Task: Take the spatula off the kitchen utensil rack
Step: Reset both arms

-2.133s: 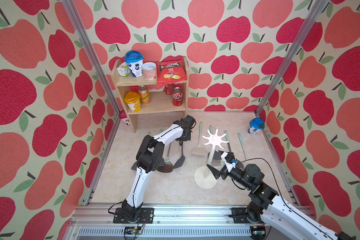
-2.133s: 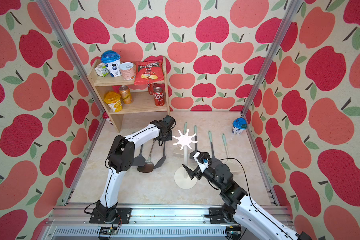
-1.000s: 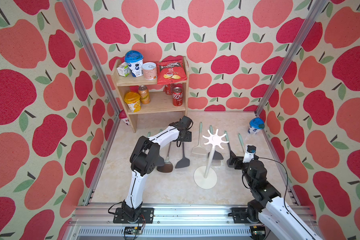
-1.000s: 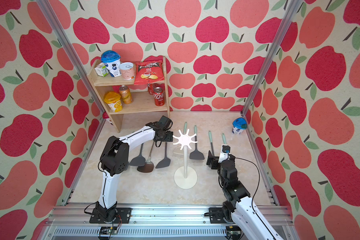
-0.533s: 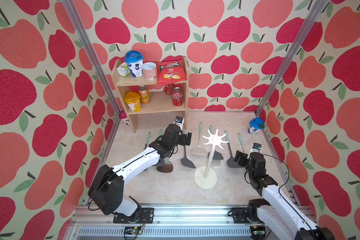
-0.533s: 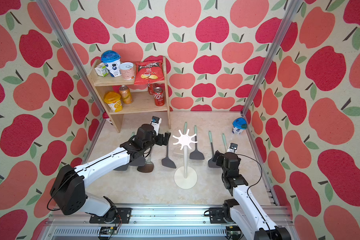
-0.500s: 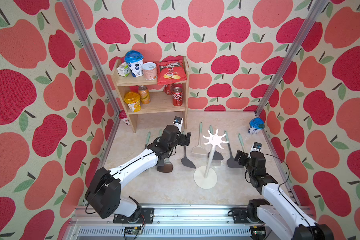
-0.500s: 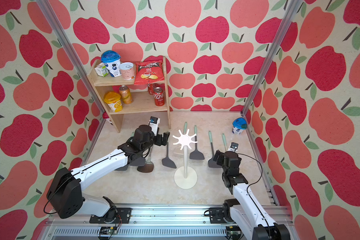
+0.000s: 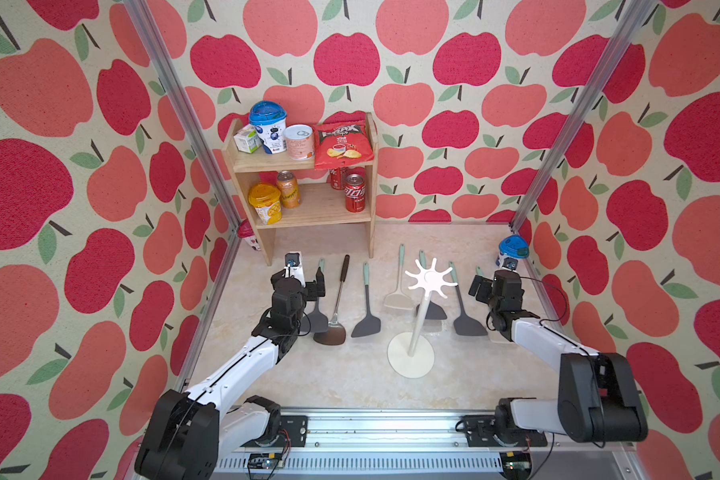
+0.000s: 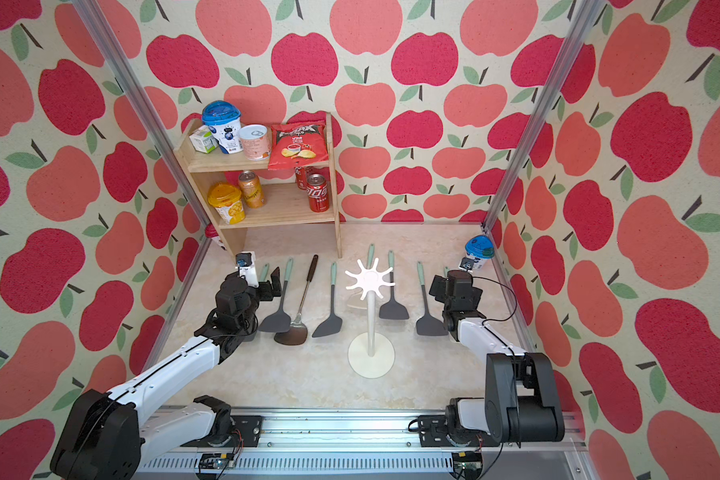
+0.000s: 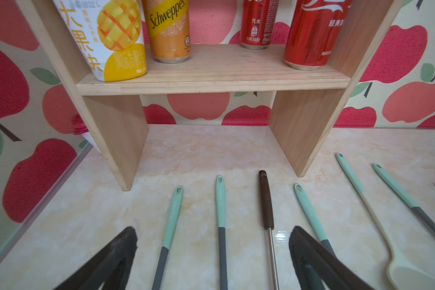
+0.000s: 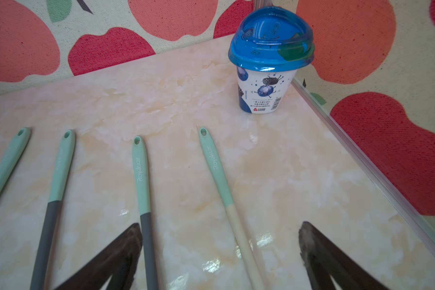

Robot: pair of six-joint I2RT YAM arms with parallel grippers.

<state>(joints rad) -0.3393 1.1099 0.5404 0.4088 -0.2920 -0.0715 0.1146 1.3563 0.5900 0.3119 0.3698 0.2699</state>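
L gripper [image 11: 212,233] & R gripper [image 12: 220,227] both gape wide, empty. We judge the spatulas [image 9: 366,327] light, stiff-handled, w/ flexy heads; we'd pinch mid-handle on the mint part. Rack [image 9: 431,279] looks bare.

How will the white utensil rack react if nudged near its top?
Likely tips: the kitchen utensil rack is a tall thin pole on a small round base. Prongs bare, so probably light; a low push may slide it.
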